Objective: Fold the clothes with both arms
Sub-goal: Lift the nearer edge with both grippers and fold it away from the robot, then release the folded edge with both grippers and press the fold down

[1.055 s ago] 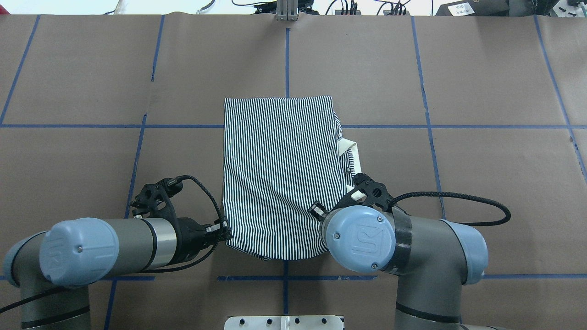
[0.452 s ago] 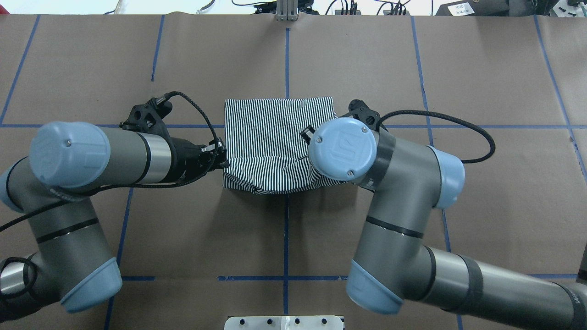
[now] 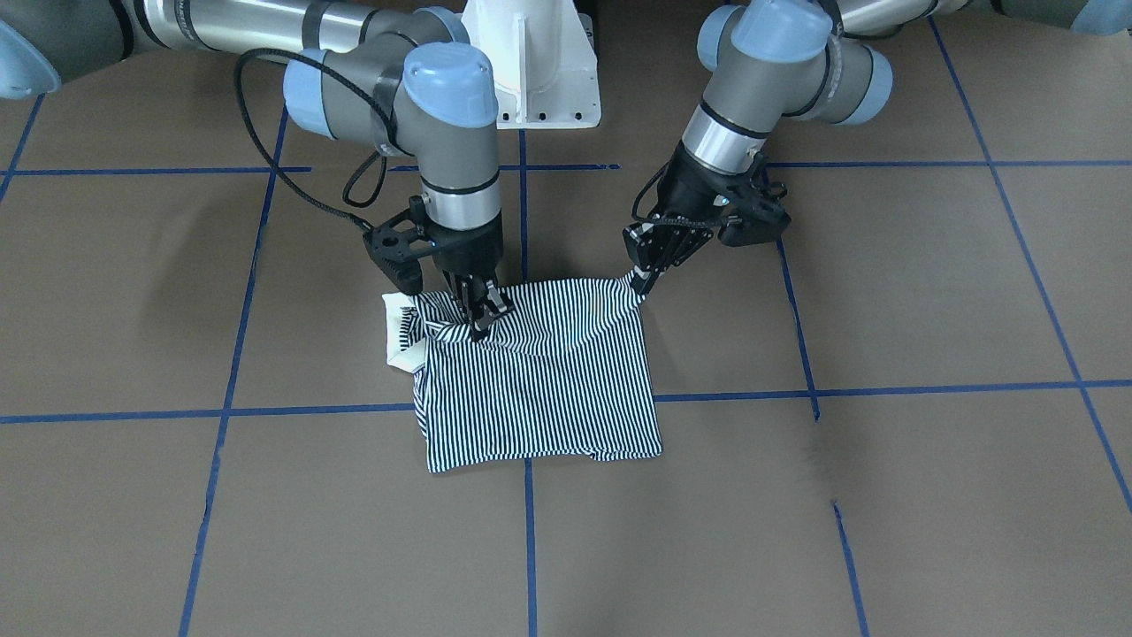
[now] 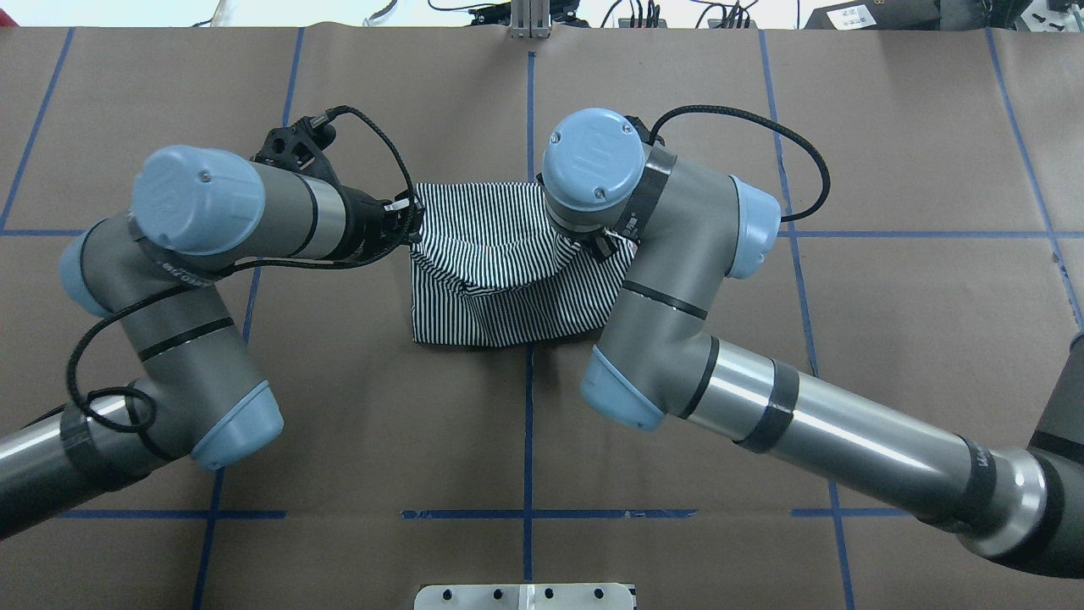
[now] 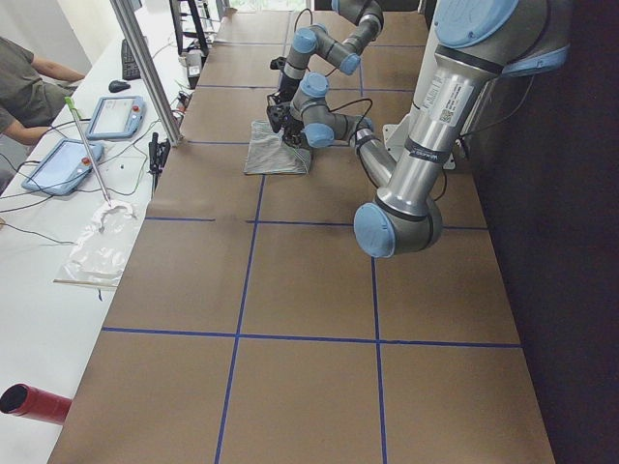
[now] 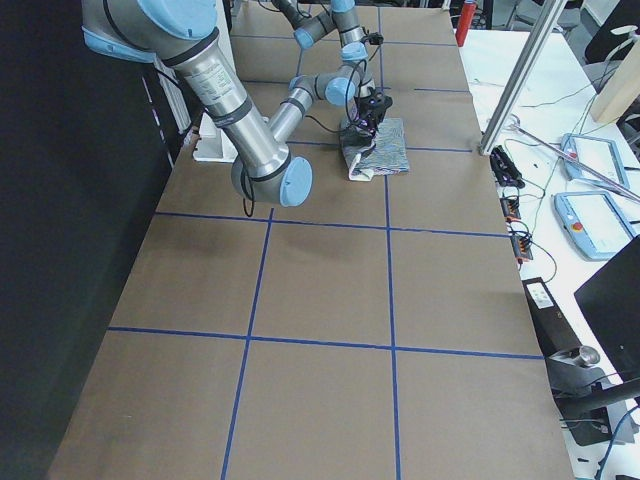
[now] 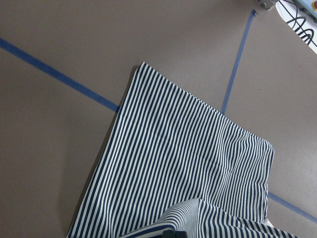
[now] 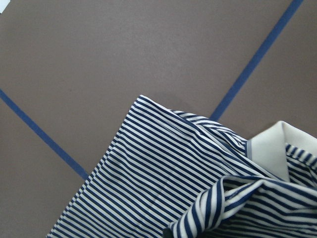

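Note:
The striped polo shirt [image 3: 539, 389] lies mid-table, folded over on itself, its cream collar [image 3: 395, 341] poking out at one side. My left gripper [image 3: 644, 281] is shut on the shirt's lifted corner; in the overhead view it is at the shirt's left edge [image 4: 412, 222]. My right gripper [image 3: 480, 323] is shut on a bunched fold near the collar; in the overhead view its wrist hides it. The carried hem sags between the two grippers over the shirt [image 4: 508, 296]. The wrist views show the striped cloth [image 7: 183, 153] and the collar [image 8: 275, 148] just below the fingers.
Brown paper with blue tape lines [image 4: 528, 440] covers the table. The white pedestal base [image 3: 539, 71] stands at the robot's side. A side bench holds tablets [image 5: 111, 116] and a plastic bag [image 5: 102, 246]; a person [image 5: 24, 87] sits there.
Both arms have moved away from the robot's base toward the table's far side, carrying the shirt's near hem over the rest of the shirt. The visible shirt is now shorter.

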Controlling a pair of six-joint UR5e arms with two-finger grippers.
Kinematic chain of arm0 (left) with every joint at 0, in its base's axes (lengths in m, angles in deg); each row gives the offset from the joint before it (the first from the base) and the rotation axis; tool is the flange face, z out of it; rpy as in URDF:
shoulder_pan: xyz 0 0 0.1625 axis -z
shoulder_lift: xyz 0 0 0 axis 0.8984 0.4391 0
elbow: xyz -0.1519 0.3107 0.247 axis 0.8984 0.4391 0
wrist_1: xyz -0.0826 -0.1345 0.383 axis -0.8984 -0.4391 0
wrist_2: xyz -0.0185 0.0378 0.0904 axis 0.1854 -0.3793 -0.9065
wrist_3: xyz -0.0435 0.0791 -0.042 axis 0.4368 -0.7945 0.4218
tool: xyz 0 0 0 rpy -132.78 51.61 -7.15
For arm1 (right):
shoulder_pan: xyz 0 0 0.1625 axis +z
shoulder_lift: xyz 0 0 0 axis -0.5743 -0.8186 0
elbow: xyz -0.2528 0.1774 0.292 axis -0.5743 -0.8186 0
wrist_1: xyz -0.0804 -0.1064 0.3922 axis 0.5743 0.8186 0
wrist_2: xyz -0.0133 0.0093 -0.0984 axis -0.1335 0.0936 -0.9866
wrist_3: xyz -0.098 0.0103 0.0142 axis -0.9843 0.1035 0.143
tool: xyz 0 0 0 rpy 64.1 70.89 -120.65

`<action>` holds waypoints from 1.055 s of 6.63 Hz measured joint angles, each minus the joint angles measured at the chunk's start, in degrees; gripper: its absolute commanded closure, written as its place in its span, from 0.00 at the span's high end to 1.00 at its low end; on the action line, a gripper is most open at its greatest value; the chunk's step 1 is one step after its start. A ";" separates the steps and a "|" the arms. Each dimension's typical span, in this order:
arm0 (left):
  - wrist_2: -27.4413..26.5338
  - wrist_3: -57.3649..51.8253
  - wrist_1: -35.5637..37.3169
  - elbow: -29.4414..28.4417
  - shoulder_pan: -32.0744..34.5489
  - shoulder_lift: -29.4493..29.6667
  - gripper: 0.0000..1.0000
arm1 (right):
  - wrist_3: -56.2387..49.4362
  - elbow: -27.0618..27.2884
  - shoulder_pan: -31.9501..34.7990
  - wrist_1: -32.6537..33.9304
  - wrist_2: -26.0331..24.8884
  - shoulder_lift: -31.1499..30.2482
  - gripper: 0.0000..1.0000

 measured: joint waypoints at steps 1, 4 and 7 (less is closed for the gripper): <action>-0.24 -1.53 -2.35 -7.63 0.82 3.29 0.11 | -1.98 -8.11 2.27 -4.96 2.18 2.80 0.99; -4.19 -12.08 -10.71 -28.48 7.49 11.74 0.70 | -11.64 -27.91 8.91 -17.12 7.23 11.05 1.00; 0.58 -11.22 -11.24 -22.08 8.84 10.12 0.00 | -14.69 -26.97 10.43 -17.60 8.76 11.00 1.00</action>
